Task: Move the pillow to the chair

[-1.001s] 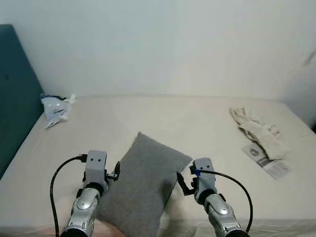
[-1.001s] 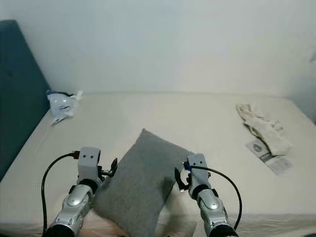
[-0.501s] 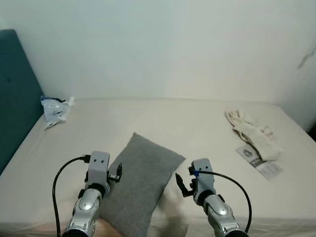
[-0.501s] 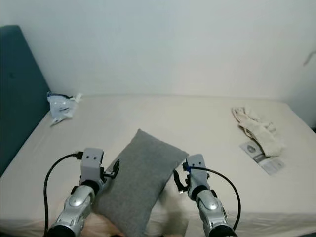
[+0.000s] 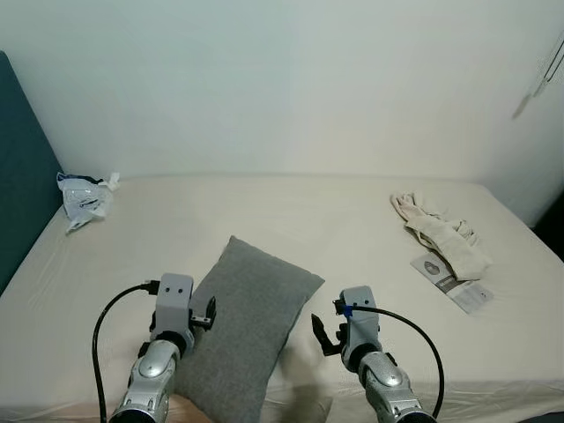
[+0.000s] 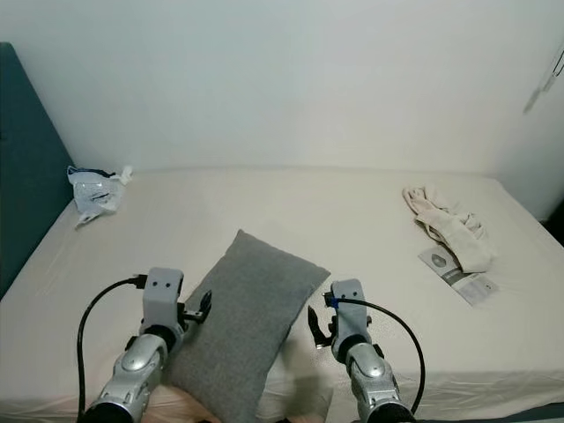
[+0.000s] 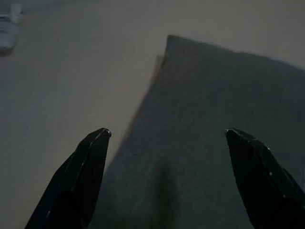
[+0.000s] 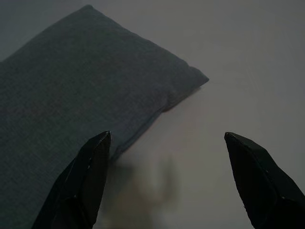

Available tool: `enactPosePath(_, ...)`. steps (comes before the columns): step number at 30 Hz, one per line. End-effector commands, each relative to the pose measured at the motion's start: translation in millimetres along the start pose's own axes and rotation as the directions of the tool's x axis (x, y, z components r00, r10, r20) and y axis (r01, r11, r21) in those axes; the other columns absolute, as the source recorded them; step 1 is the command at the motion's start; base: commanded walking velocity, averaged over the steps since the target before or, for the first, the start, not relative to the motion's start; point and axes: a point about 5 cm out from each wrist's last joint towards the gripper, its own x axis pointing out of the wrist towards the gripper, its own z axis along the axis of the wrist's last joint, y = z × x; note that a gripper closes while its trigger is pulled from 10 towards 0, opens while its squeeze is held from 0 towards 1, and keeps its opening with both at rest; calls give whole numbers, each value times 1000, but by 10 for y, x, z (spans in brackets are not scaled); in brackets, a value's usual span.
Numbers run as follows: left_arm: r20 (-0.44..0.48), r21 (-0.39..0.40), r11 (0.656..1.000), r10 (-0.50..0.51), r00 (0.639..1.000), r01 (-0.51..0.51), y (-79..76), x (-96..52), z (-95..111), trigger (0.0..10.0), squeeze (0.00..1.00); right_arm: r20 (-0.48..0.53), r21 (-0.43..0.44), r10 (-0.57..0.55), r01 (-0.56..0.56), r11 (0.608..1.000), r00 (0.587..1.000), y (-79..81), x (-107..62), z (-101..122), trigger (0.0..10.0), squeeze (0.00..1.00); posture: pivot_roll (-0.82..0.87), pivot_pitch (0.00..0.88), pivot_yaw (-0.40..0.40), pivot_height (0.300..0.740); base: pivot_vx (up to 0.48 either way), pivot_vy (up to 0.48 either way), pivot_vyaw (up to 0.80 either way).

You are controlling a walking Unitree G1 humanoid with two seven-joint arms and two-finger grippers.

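A grey pillow (image 5: 244,322) lies slantwise on the beige bed (image 5: 291,220), its near end between my two arms. My left gripper (image 5: 204,315) is at the pillow's left edge, and in the left wrist view its fingers stand open over the grey pillow (image 7: 214,119). My right gripper (image 5: 319,333) is just right of the pillow's right edge, open, with one finger (image 8: 88,176) over the pillow's rim (image 8: 71,95) and the other over the sheet.
A crumpled white plastic bag (image 5: 81,196) lies at the bed's far left by a teal headboard (image 5: 18,176). A cream cloth (image 5: 438,233) and a printed leaflet (image 5: 451,283) lie at the right. A white wall (image 5: 282,79) stands behind.
The camera has tilted and shifted, so the whole scene sits further left in the picture. Both arms stay at the pillow's sides with fingers open.
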Motion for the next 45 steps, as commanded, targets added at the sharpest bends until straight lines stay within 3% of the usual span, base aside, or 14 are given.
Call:
enactPosePath(1,-33,21,999,39,999,-39,79,-11,-49,10000,0,4,0,18,-18,1000,1000,41,30,35,10000,0,-17,22,-65,740,0,0,0)
enactPosePath(2,-14,-13,1000,28,1000,-28,76,-18,-31,10000,0,-1,-37,40,-40,999,999,60,35,39,10000,0,-6,29,-70,740,0,0,0)
enactPosePath(6,47,11,999,-49,998,49,-13,-36,32,10000,0,-35,-96,53,-56,994,998,66,38,13,10000,0,6,23,-74,740,0,0,0)
enactPosePath(11,34,5,999,-45,998,45,4,-34,21,10000,0,-9,-134,47,-48,990,999,104,75,86,10000,0,-3,20,-74,740,0,0,0)
enactPosePath(20,28,35,999,14,1000,-15,78,31,81,10000,0,59,-59,57,-53,997,997,106,136,254,10000,0,-16,13,-42,740,0,0,0)
enactPosePath(28,50,50,997,-61,997,58,-8,45,129,10000,0,91,-56,55,-50,997,994,80,121,285,10000,0,-20,37,-33,740,0,0,0)
enactPosePath(31,51,42,999,-29,998,26,54,37,123,10000,0,91,-68,73,-67,995,993,104,126,288,10000,0,-13,30,-19,740,0,0,0)
enactPosePath(35,18,28,998,61,998,-62,258,-26,28,10000,0,114,-68,64,-57,996,991,84,136,339,10000,0,-33,18,-18,740,0,0,0)
enactPosePath(45,60,7,998,65,996,-66,331,1,125,10000,0,171,-63,90,-80,995,981,69,121,420,10000,0,-35,17,-36,740,0,0,0)
